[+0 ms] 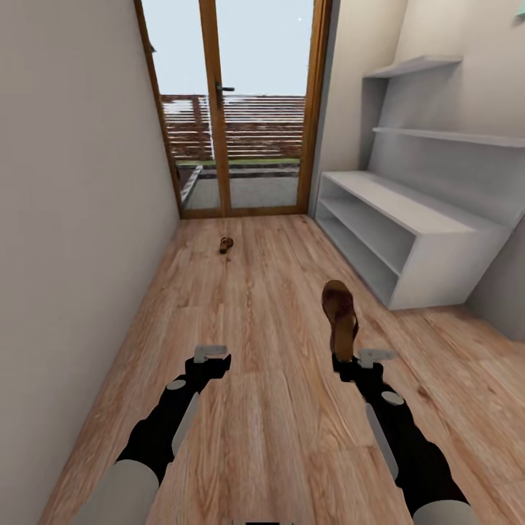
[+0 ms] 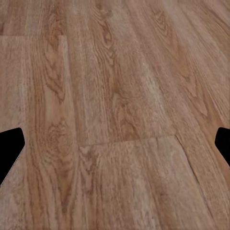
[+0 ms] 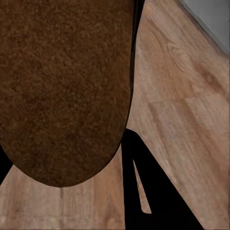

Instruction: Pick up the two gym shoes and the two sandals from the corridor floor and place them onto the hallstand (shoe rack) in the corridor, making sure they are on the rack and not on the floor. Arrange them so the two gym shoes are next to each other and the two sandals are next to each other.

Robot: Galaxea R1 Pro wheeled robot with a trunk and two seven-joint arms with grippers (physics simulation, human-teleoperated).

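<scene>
My right gripper [image 1: 348, 360] is shut on the heel end of a dark brown sandal [image 1: 340, 310], which stands up from it above the corridor floor [image 1: 277, 408]. In the right wrist view the sandal's brown underside [image 3: 62, 86] looms close, with a black finger [image 3: 143, 187] beside it. The other sandal [image 1: 226, 245] lies on the floor far ahead, near the glass door. My left gripper [image 1: 211, 357] hangs open over bare planks [image 2: 115, 96], holding nothing. The pale grey hallstand [image 1: 437, 219] stands along the right wall, and the shelves I can see are bare. The gym shoes are out of view.
A wood-framed glass door [image 1: 233, 109] closes the corridor's far end. A plain wall [image 1: 73, 219] runs along the left. The hallstand's near end [image 1: 445, 270] juts into the floor ahead of my right arm.
</scene>
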